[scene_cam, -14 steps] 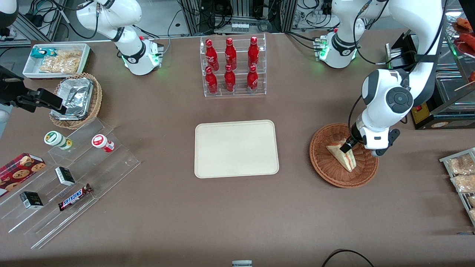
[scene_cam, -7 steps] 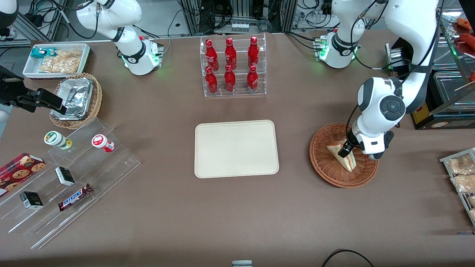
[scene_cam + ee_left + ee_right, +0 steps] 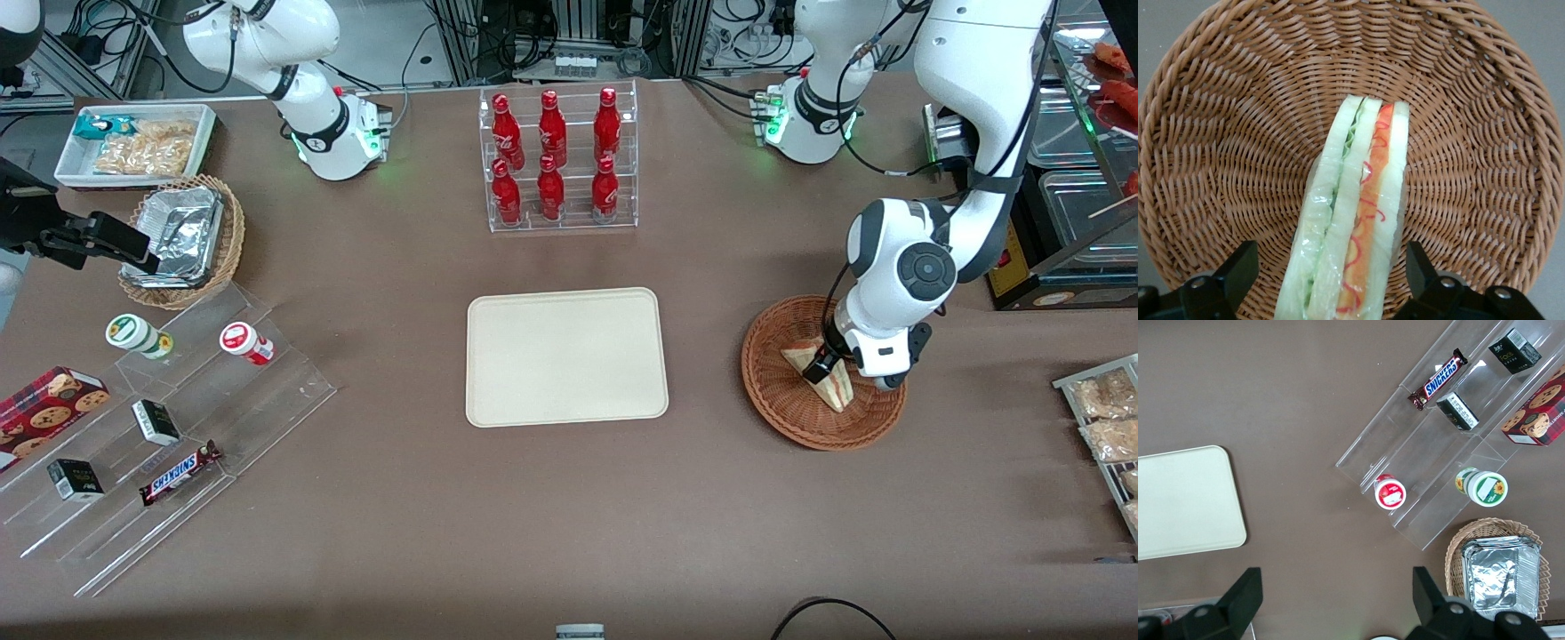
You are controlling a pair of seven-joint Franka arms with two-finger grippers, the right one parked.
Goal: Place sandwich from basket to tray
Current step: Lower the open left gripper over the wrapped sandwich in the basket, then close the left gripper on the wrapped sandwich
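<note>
Sandwich [image 3: 1353, 220]: lying in basket [image 3: 1218, 133]. Gripper [image 3: 1331, 280]: low over it, fingers [image 3: 1238, 267] spread either side, gripping nothing. Tray [image 3: 566, 356]: bare.

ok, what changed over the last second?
The left arm lowered the claw into the basket; its open fingers now straddle the sandwich without closing on it. Sandwich, basket and tray have not moved.
</note>
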